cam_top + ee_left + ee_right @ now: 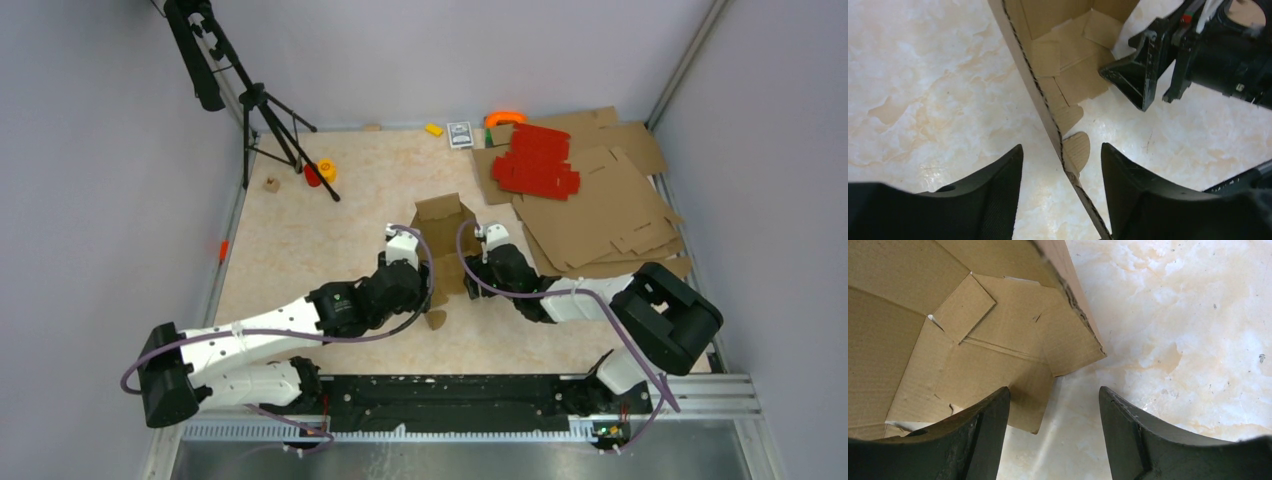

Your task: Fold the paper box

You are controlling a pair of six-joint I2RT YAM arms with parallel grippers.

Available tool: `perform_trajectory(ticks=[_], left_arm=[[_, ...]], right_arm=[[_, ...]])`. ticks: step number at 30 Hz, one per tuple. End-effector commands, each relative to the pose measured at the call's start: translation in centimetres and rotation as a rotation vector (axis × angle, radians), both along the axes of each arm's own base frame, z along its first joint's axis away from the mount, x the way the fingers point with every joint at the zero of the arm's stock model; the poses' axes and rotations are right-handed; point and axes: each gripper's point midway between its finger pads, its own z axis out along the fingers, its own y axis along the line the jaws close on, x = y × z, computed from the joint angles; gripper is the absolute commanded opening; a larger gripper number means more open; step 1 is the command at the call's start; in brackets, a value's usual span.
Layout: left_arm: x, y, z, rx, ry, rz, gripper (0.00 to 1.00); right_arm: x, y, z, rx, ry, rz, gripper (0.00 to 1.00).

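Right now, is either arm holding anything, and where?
Nothing held: left fingers straddle the paper box wall edge without touching; right fingers open beside it.

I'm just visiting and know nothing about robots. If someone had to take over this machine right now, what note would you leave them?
Left hand: open, with its fingers on either side of a raised wall of the paper box, not clamped on it.
Right hand: open, holding nothing, just above the box's inner flaps on its right side.
Box: mid-table between the two arms, apart from the flat brown sheets and red sheets at the far right.
Done: walls raised, bottom flaps turned inward but lying loose.
Left: probably press the flaps flat, tuck the tabs and square the box.
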Motion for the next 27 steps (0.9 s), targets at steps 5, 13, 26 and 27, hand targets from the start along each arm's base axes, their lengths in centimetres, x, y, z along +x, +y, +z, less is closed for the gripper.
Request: perform_trajectory(ticks=[5, 13, 26, 27], left_arm=[[1.5, 0.1, 2.2, -0.024, -0.106, 0.021, 0.35], [1.0, 0.7, 2.8, 0.043, -0.115, -0.111, 0.02], [0.3, 0.2, 3.3, 0.028, -0.122, -0.262, 0.01], [0.3, 0.1, 3.5, 0.029, -0.125, -0.266, 0.01]], right_arm=[[-0.4, -0.3, 0.3, -0.033, 0.010, 0.087, 0.71], [2.4, 1.1, 1.4, -0.065, -0.073, 0.169, 0.94], [3.1, 5.1, 3.8, -0.006, -0.194, 0.385, 0.90], [3.1, 5.1, 3.8, -0.006, -0.197, 0.386, 0.88]])
